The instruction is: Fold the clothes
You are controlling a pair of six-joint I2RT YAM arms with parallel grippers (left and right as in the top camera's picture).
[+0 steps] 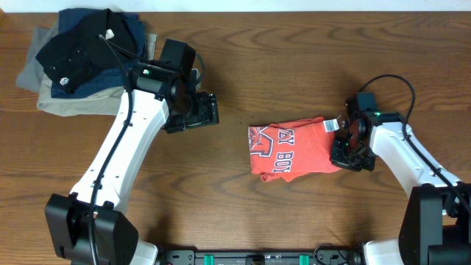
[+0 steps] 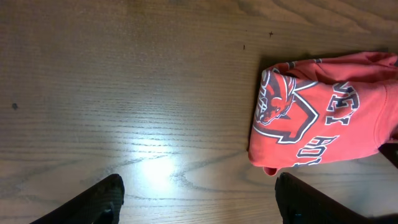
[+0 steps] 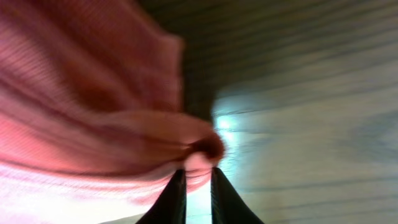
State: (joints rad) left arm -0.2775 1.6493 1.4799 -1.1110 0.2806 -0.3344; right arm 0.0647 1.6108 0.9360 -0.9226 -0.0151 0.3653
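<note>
The clothes (image 1: 294,149), a coral-red T-shirt with dark blue lettering, lie folded into a compact rectangle right of the table's centre. My right gripper (image 1: 344,149) is at the shirt's right edge. In the right wrist view its narrow fingers (image 3: 199,171) stand almost together, with a bunched fold of red fabric (image 3: 93,112) just beyond their tips. My left gripper (image 1: 200,110) hovers open over bare wood, well left of the shirt. In the left wrist view its fingertips (image 2: 198,186) stand wide apart with nothing between them, and the shirt (image 2: 317,118) lies at the right.
A pile of folded garments (image 1: 81,59), black and navy on top of khaki and grey, sits at the table's far left corner. The shirt lies on the table (image 1: 221,184) between the two arms. The left arm's white link (image 1: 121,158) crosses the left half.
</note>
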